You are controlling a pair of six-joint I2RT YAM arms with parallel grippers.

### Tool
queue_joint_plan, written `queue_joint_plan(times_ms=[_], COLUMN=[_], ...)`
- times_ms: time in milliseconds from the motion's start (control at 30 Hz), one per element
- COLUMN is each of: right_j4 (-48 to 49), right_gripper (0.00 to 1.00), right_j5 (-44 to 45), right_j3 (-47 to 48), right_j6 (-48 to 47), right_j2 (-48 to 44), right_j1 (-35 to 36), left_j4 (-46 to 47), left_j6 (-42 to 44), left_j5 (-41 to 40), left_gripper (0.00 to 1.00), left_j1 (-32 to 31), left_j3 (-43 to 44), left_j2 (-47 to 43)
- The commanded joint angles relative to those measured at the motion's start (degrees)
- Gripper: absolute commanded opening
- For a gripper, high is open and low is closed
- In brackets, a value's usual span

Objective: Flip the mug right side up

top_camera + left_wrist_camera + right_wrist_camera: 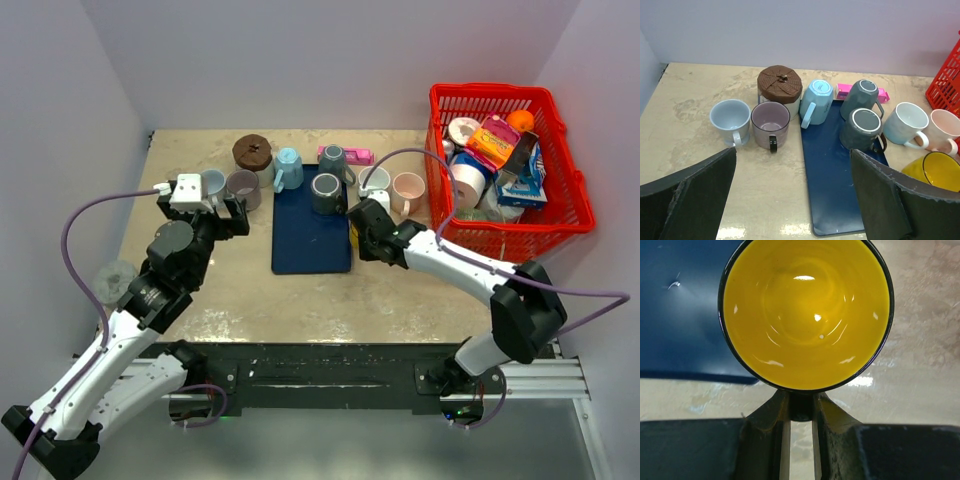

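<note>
My right gripper [801,407] is shut on the dark handle of a mug [805,310] that is yellow inside and outside, with a dark rim. The mug's mouth faces the wrist camera. It sits over the right edge of the blue tray [675,315]. In the left wrist view its yellow inside [935,170] shows facing up, right of the tray. In the top view the right gripper [362,228] covers most of the mug. My left gripper [795,200] is open and empty, hovering in front of the tray [835,185]; in the top view the left gripper [225,212] is left of it.
Two grey mugs [862,127] [865,95] and a light blue mug [817,100] stand bottom-up at the tray's far end. Upright blue [730,117], purple [770,122], white [907,122] and pink [945,127] mugs flank it. A brown-lidded jar [780,85] and red basket [560,215] stand behind.
</note>
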Motion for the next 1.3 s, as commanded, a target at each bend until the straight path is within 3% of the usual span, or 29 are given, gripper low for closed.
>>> queue_joint_plan(times_ms=[0,333,800,933,967,1033,1067,1267], right_j4=[8.8,13.3,11.9,11.5,11.2,10.9,10.7,10.4], right_gripper=[0.00,0.00,0.00,0.18,0.31,0.38,0.52,0.64], right_j5=[2.5,-3.3,-5.1,-6.0,-6.0,-6.2,-6.3,-6.7], right_j3=[2.0,0.3,1.8,1.9,1.9,2.0,2.0,2.1], right_j6=[-1.1,-2.6,-2.0,-1.9,-1.9,-2.0,-2.0,-1.8], right_j2=[0.5,3.8,7.4,6.2,5.7,5.2,4.8,1.2], right_j1=[-2.5,-8.2,-8.7,-8.7,-8.7,-8.6,-8.7,-8.7], left_j4=[1.1,0.8,0.8,0.9,0.9,0.9,0.9,0.9], left_j6=[0.9,0.8,0.6,0.4,0.3,0.3,0.3,0.1], left_j5=[1.5,3.0,4.8,5.7,5.9,6.2,6.4,6.9], left_gripper=[0.99,0.99,0.99,0.99,0.99,0.99,0.99,0.99], left_j1=[-0.1,0.1,1.3,1.9,1.9,2.2,2.3,2.6], left_j3=[1.3,1.5,1.6,1.6,1.6,1.6,1.6,1.6], left_j2=[-0.1,2.0,3.2,3.4,3.4,3.4,3.5,3.5])
